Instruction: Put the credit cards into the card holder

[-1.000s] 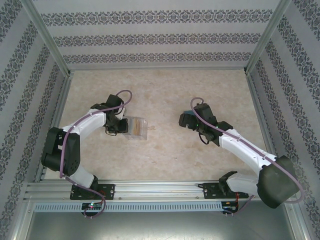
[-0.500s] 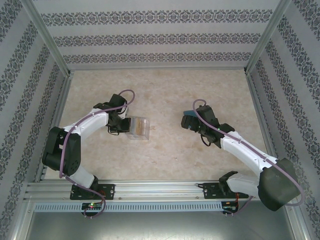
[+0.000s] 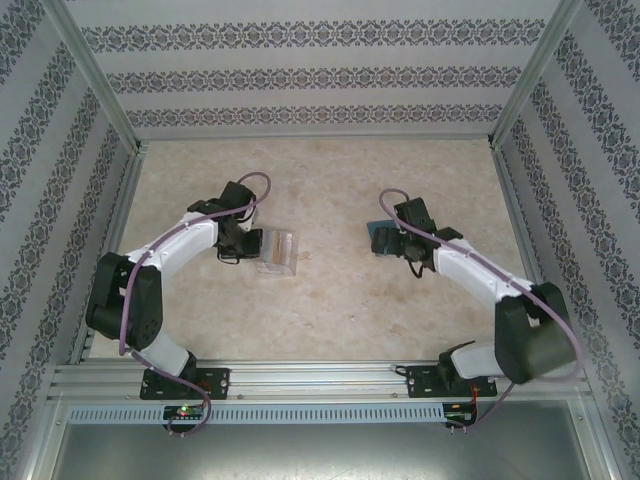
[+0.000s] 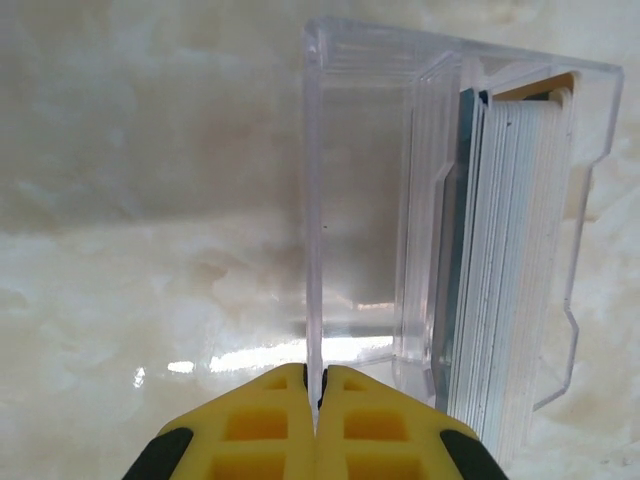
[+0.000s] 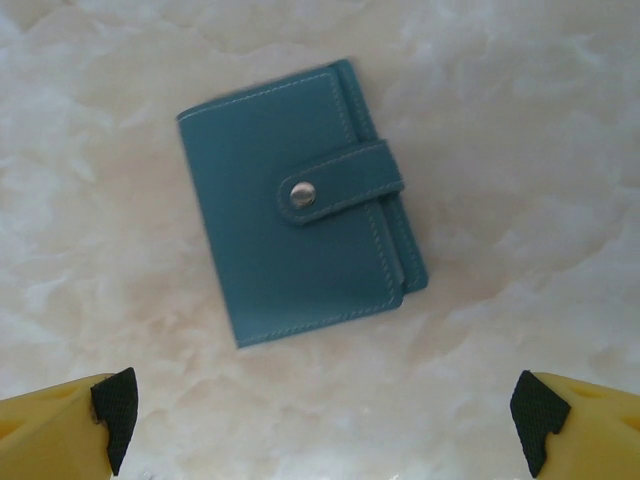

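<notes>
A clear plastic case (image 3: pixel 277 250) stands left of centre on the marble table. In the left wrist view, a stack of pale credit cards (image 4: pixel 510 260) stands on edge inside it, with an orange-tan one at the back. My left gripper (image 4: pixel 318 385) is shut on the case's thin open wall (image 4: pixel 312 200); from above, the left gripper (image 3: pixel 250 245) sits at the case's left side. The teal card holder (image 5: pixel 300 200) lies flat and snapped closed. My right gripper (image 5: pixel 325 415) hangs open above it, touching nothing. From above, the card holder (image 3: pixel 377 231) peeks out beside the right gripper (image 3: pixel 392 243).
Patterned walls enclose the table on three sides. Metal frame posts (image 3: pixel 95 75) stand at the back corners, and a rail (image 3: pixel 320 375) runs along the near edge by the arm bases. Bare marble (image 3: pixel 330 300) lies between the two arms.
The left jaws closed fully onto the case wall, and the case shifted slightly away. The right arm moved lower and slightly sideways, so more of the card holder now shows at its gripper's left.
</notes>
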Controlling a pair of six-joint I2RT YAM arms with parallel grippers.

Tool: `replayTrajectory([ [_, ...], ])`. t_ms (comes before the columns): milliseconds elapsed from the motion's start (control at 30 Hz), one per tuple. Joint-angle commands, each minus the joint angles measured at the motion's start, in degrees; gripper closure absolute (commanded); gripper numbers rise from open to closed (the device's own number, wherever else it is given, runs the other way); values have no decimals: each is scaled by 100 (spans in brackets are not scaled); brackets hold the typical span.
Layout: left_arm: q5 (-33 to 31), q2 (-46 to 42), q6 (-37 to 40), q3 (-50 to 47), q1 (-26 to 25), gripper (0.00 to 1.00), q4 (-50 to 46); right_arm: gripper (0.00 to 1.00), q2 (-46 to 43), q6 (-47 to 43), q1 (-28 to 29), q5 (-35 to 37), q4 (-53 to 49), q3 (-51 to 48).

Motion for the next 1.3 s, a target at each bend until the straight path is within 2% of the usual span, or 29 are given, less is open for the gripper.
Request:
replayTrajectory([
  [0, -87, 112, -68, 343, -46, 100, -43, 2, 490, -592, -250, -140, -444, 522],
  [200, 102, 343, -201, 723, -49, 100, 127, 2, 1520, -893, -262, -256, -609, 1254],
  [400, 206, 948, -16, 1333, 19, 100, 39, 2, 2217, -1010, -129, -36, -734, 1685],
  [567, 383, 1503, 37, 1765, 71, 98, 56, 2, 2439, -1118, -131, -555, -789, 1787],
  [667, 509, 1668, -34, 1883, 80, 80, 123, 2, 2503, -1141, -85, -841, -847, 1822],
  [767, 616, 1626, -47, 1907, 85, 77, 171, 2, 2528, -1127, -7, -745, -875, 1792],
  [967, 531, 1141, 13, 1732, 130, 60, 67, 6, 2608, -1150, 98, -688, -1053, 1835],
  [1267, 499, -316, 146, 833, 161, 45, -196, 17, 2709, -1244, 476, -204, -1218, 1922],
])
